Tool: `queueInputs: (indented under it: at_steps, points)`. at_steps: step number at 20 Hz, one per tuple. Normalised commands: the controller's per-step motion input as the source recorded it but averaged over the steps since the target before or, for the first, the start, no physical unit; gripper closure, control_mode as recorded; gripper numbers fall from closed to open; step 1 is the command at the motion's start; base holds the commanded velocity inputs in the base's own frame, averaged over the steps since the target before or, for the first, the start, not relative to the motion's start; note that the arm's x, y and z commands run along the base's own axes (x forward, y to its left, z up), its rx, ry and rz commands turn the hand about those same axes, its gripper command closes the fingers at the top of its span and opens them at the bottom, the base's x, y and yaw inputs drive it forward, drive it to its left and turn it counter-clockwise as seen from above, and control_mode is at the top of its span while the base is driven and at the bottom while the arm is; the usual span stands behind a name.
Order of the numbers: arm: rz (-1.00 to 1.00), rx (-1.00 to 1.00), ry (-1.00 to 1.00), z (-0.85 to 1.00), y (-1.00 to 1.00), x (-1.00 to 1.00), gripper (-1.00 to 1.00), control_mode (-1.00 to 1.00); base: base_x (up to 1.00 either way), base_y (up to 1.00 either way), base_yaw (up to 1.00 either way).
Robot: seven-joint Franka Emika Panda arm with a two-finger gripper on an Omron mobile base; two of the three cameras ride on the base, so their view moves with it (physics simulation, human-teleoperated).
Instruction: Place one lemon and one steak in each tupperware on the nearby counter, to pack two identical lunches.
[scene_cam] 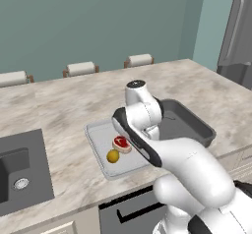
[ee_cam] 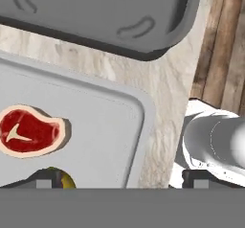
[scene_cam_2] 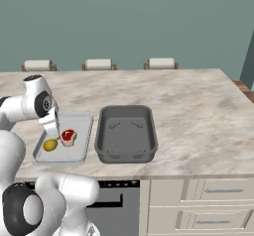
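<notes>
Lemon (scene_cam: 113,156) and steak (scene_cam: 122,144) sit close together in the light grey tupperware (scene_cam: 98,134), just below our spread, empty gripper (ee_cam: 119,184), the dark tupperware (scene_cam_2: 126,131) beside it unfilled.

We see a counter (scene_cam: 74,105) of pale veined marble, smooth with a soft sheen. The shallow tupperware (scene_cam: 96,140) looks like matt light-grey plastic, its floor plain and even. The deeper tupperware (scene_cam_2: 126,131) reads as dark-grey matt plastic, with faint moulded marks in its floor. The steak (ee_cam: 28,131) has a moist red face and a pale, waxy fat rim. The lemon (scene_cam: 113,156) is smooth, dull yellow. In the hand view, brown planked wood floor (ee_cam: 225,45) shows a streaked grain.
</notes>
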Motion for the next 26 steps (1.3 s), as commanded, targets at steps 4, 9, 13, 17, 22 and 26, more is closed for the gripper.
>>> queueInputs:
  at_steps: [4, 9, 13, 17, 22, 26]
  points:
    - [0.38, 0.00, -0.23, 0.16, -1.00, -0.49, -1.00, -1.00, 0.00, 0.00, 0.00]
    - [0.49, -0.02, -0.22, 0.21, -1.00, -0.44, -1.00, -1.00, 0.00, 0.00, 0.00]
    - [0.48, -0.04, -0.19, 0.14, -0.92, -0.48, -1.00, -1.00, 0.00, 0.00, 0.00]
    - [0.41, -0.06, -0.16, 0.25, -0.55, -0.60, -1.00, -1.00, 0.00, 0.00, 0.00]
    - [0.31, -0.10, -0.13, 0.36, -0.22, -0.67, -1.00, -1.00, 0.00, 0.00, 0.00]
    - [0.07, -0.18, 0.00, 0.21, 0.00, -0.43, -1.00, -1.00, 0.00, 0.00, 0.00]
